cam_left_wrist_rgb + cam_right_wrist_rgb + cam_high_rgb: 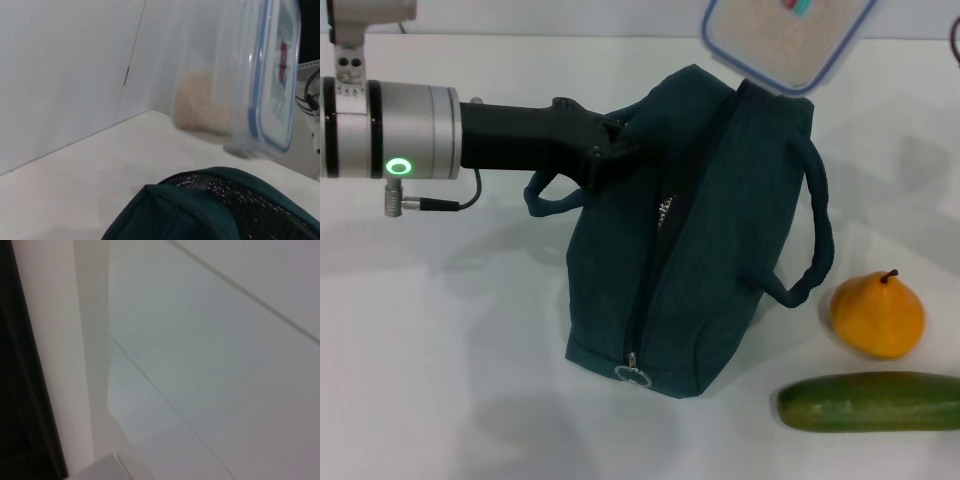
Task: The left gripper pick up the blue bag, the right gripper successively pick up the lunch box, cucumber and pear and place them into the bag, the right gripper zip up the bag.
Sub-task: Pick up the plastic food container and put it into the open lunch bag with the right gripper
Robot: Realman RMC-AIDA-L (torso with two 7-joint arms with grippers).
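White table (440,380), blue bag (710,250), pale walls

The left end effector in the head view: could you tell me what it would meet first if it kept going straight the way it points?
The left end effector points right, already against the blue bag; it would press into the bag's near upper side.

Bright, even light; blurred wrist views.

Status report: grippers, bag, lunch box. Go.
Left gripper at the blue bag, on its near handle. Lunch box in the air over the bag's far end; right gripper out of view. Pear, cucumber waiting on table.
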